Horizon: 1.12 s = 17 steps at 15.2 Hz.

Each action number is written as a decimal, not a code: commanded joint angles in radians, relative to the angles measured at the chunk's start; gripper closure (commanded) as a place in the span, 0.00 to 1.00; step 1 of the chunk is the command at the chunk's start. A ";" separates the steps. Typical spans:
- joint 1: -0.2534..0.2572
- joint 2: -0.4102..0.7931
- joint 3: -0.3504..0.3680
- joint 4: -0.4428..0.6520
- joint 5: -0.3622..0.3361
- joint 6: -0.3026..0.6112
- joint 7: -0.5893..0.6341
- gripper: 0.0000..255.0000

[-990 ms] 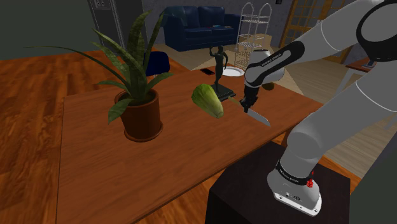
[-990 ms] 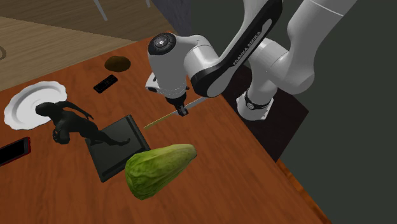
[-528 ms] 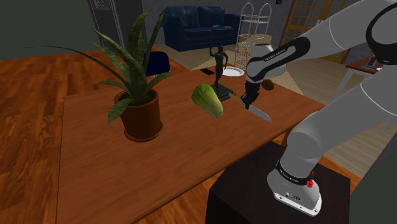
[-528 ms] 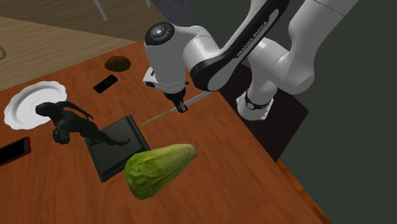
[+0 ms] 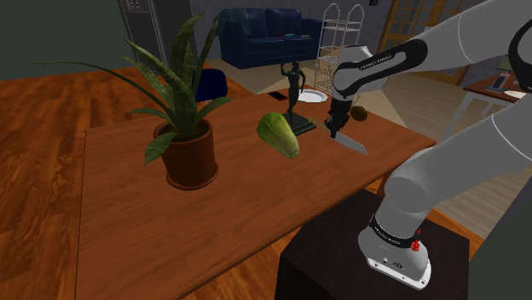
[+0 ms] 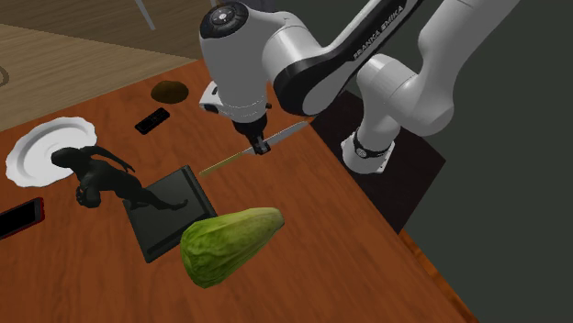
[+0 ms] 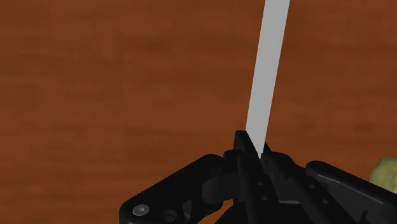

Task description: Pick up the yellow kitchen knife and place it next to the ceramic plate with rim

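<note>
Grained wood table point(image 5: 128, 213), smooth matt grey knife blade point(image 7: 267, 70); matt black hand point(image 7: 253, 147)

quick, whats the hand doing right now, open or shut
Hand: closed, holding the knife where the blade meets the handle.

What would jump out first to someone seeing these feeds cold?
The knife, its grey blade sticking out of the shut jaws, held over the wooden table. Next comes the big green cabbage lying beside the square base of a dark statue, with the white plate close to the statue.
</note>
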 commanded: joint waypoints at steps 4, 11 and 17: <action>0.001 -0.031 0.012 0.048 0.005 -0.079 0.001 1.00; 0.006 0.028 -0.009 0.157 0.017 -0.127 -0.033 1.00; 0.021 0.267 -0.093 0.376 0.078 -0.108 -0.152 1.00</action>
